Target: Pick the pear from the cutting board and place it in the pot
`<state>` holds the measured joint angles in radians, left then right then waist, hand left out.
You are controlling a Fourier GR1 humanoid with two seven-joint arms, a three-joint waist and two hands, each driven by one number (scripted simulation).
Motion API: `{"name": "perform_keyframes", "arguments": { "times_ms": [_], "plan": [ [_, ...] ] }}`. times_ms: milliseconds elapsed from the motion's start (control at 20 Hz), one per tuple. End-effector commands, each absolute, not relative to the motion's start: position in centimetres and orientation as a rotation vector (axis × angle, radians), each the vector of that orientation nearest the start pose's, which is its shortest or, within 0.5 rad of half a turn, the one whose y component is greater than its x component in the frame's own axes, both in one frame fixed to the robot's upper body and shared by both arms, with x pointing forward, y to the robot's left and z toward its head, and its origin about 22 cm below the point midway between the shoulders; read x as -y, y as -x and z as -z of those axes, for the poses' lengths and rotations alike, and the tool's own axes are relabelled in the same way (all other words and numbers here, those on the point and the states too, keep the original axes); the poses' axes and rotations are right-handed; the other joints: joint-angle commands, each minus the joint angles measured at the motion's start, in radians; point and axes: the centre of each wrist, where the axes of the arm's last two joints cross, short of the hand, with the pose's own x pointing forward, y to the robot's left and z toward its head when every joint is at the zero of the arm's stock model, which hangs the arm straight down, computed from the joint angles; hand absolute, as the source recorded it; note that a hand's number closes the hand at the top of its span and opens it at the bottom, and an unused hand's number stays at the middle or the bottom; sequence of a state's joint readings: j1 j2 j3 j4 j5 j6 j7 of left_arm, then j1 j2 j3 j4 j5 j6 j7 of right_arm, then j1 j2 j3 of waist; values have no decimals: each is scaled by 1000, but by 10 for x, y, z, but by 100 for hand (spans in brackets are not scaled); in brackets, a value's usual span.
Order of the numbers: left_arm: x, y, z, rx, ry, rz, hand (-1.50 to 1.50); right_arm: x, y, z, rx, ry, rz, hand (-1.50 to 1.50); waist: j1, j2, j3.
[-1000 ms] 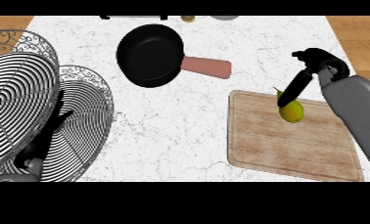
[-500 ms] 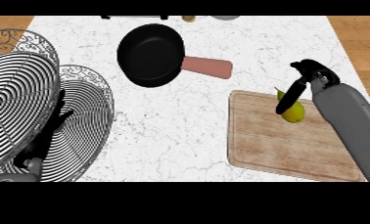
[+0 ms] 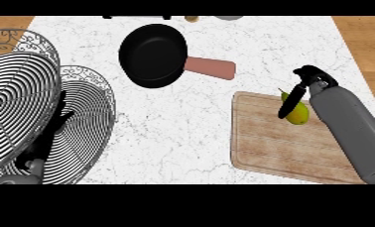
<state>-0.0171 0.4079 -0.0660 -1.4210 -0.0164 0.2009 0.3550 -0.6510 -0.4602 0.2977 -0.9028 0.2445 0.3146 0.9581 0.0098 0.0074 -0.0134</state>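
Top-down view of a white marble desk w/ wood edges at the far corners.

Right robot hand comes in from the lower right on a grey forearm. One black digit points down and lies over the left side of the pear, the others stretch out above it, so the hand looks still open at the pear. The pear is yellow-green w/ a small stem at top, sitting at the upper right part of the wooden cutting board. The board lies on the desk's right side, near the front edge.

The pot is a black, shallow round pan w/ a reddish-brown handle sticking out toward the right. It stands in the upper middle of the desk, well apart from the board, up and to its left.

Left robot hand shows at the left, dark behind two round wire racks w/ black-and-white ribs; can't tell if its fingers are curled or straight.

A few small items sit along the far edge, too cut off to identify.
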Motion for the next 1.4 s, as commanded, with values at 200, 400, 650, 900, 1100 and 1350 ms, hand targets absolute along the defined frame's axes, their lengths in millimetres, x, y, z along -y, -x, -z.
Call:
{"name": "perform_keyframes", "arguments": {
  "times_ms": [200,400,650,900,1100,1350],
  "plan": [
    [-325,-266,-25,1163,-513,93,0,261,-367,-21,328,638,-750,-150,-17,-9,13],
    [-324,-264,-34,1159,-521,103,0,246,-376,-11,319,642,-726,-150,-3,-7,14],
    [-326,-261,-32,1170,-518,98,0,271,-373,-18,316,626,-737,-150,-11,-9,13],
    [-331,-255,-27,1159,-509,110,0,267,-384,-9,289,630,-702,-150,3,-5,14],
    [-327,-267,-35,1153,-500,97,0,263,-368,10,352,609,-711,150,-7,-7,14],
    [-323,-267,-21,1157,-517,97,0,288,-374,0,431,749,-810,150,0,-1,14]
  ]
}}
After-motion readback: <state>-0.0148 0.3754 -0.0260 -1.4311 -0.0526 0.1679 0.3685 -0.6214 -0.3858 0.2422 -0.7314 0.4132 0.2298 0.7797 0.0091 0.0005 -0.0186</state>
